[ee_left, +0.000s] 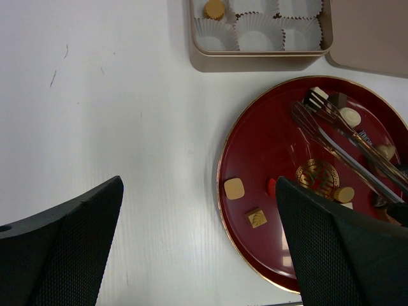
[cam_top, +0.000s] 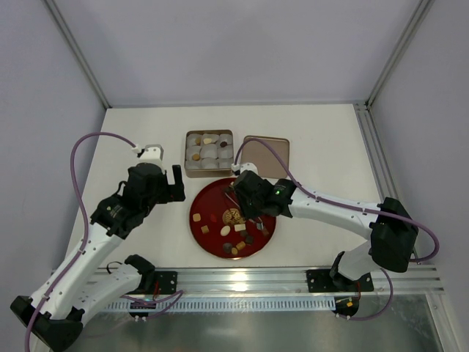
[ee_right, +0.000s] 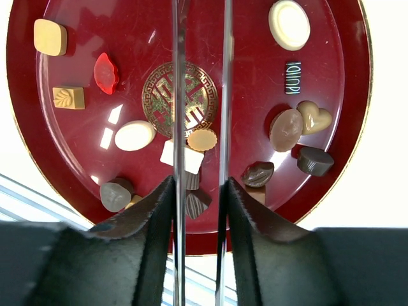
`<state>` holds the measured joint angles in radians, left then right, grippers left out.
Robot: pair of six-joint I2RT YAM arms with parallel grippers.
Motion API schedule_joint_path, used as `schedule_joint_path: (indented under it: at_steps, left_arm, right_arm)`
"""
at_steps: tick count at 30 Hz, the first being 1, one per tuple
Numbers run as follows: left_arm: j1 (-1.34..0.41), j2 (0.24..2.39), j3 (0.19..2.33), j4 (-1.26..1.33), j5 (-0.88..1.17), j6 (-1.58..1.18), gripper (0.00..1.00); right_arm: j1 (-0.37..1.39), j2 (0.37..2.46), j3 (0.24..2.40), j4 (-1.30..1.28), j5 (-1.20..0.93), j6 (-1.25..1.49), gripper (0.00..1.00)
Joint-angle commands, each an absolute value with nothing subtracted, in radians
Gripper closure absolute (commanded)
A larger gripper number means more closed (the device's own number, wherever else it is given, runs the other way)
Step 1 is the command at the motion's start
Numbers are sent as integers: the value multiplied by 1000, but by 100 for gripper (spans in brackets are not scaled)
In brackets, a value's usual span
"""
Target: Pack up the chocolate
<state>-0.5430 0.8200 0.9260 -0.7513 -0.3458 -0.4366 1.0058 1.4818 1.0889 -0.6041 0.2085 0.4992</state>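
The chocolate lies as several small sweets on the red plate (cam_top: 201,204): a tan square (ee_left: 234,188), a gold square (ee_left: 256,218), a cream oval (ee_right: 289,24), a red piece (ee_right: 106,72) and dark pieces (ee_right: 257,173). My right gripper (ee_right: 199,185) is over the plate (ee_right: 76,146) and shut on metal tongs (ee_right: 178,95), whose two arms stand apart. The tong tips (ee_left: 312,101) reach the plate's far side, beside a cream and a dark sweet. My left gripper (ee_left: 199,191) is open and empty, high over the table at the plate's left edge.
A gold tin (cam_top: 209,173) behind the plate holds white paper cups, a few with sweets in them, one of them a round tan sweet (ee_left: 214,9). Its lid (cam_top: 265,155) lies to its right. An aluminium rail (cam_top: 293,277) runs along the near edge.
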Motion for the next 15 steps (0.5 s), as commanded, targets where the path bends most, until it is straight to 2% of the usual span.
schedule_joint_path:
  at_steps: [1,15]
  left_arm:
    - [-543,805,922,-723,-359,-430,0]
    - [-543,804,920,-723,-359,-431,0]
  right_arm:
    - [1005,1480,1127,-574,227,492,63]
    - [1000,1424,1154,-614,227,492,69]
